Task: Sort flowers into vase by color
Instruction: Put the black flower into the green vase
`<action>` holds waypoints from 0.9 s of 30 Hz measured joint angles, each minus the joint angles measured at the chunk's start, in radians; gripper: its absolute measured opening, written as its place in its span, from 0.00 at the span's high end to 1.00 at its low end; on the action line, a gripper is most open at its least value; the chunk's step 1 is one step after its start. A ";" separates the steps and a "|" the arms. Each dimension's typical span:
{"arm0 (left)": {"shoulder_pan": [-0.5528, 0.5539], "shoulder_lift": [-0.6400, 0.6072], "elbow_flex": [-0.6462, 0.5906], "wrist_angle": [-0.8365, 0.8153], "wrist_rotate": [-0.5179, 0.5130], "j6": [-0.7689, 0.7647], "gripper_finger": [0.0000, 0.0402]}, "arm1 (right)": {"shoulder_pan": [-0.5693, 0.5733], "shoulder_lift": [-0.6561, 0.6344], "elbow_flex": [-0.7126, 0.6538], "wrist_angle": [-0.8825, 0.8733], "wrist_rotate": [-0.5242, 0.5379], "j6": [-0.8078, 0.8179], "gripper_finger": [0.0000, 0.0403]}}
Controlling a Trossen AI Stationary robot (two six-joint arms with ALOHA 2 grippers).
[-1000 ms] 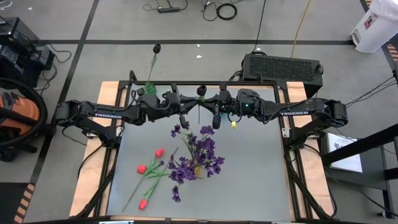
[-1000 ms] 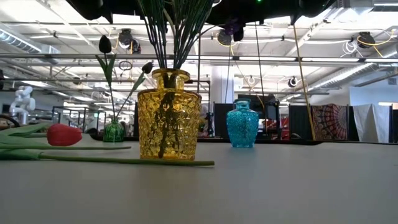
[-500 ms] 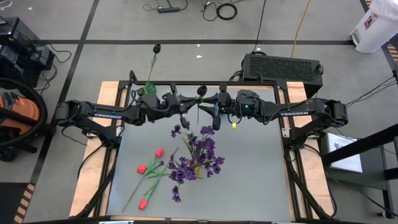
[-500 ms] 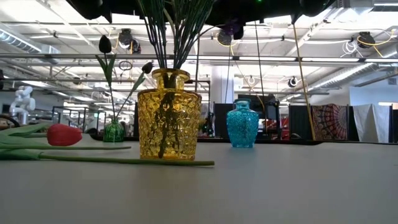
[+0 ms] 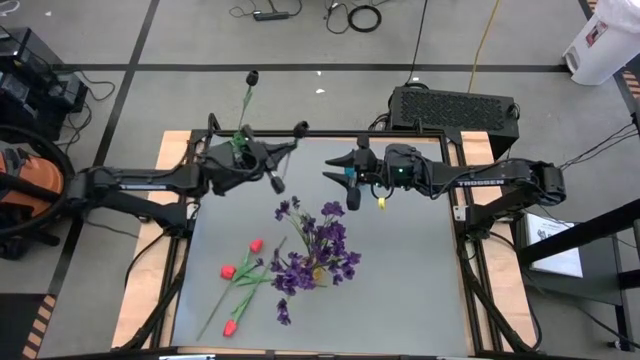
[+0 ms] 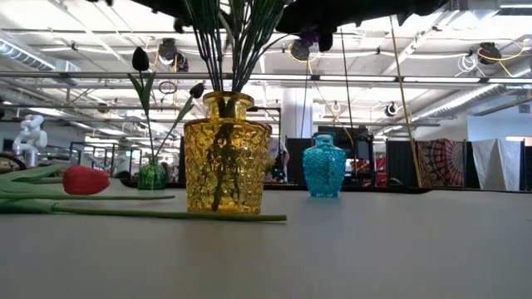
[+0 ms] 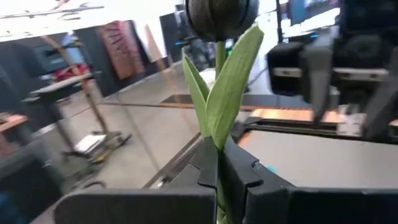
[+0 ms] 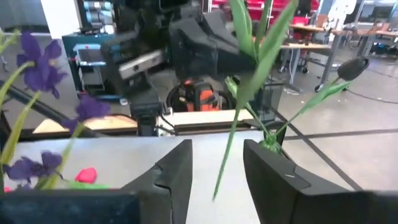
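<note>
My left gripper [image 5: 283, 150] hangs above the table's far middle, shut on a black-headed flower [image 7: 221, 15] with green leaves. My right gripper [image 5: 333, 168] faces it, open. The flower's lower stem [image 8: 222, 163] hangs beyond the right fingertips, apart from both. A green vase [image 5: 240, 140] at the far left holds another black flower [image 5: 252, 77]. Purple flowers [image 5: 318, 250] stand in the yellow vase [image 6: 226, 154]. Red tulips [image 5: 240, 272] lie flat on the table. A blue vase [image 6: 324, 166] stands farther back. My left gripper pinches the flower's green stem [image 7: 219, 167] between its two fingers, just below the leaves. The fingers lie level, come from the table's left and cross the stem. The flower stands roughly upright, head up, lifted clear of the table, with its lower stem hanging free.
The table's right half [image 5: 420, 270] is bare grey surface. A black box [image 5: 455, 105] sits beyond the far edge. The metal frame rail [image 5: 330, 134] runs along the far edge close to both grippers.
My left gripper has shut on the flower's stem and drawn back toward the table's left and far edge, rolling, with the flower in it. My right gripper has opened and let go of the stem, staying in place.
</note>
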 joint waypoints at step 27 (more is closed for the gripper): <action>0.244 -0.411 -0.001 -0.159 -0.157 0.071 1.00 | 0.008 0.002 -0.001 -0.144 -0.005 0.050 0.67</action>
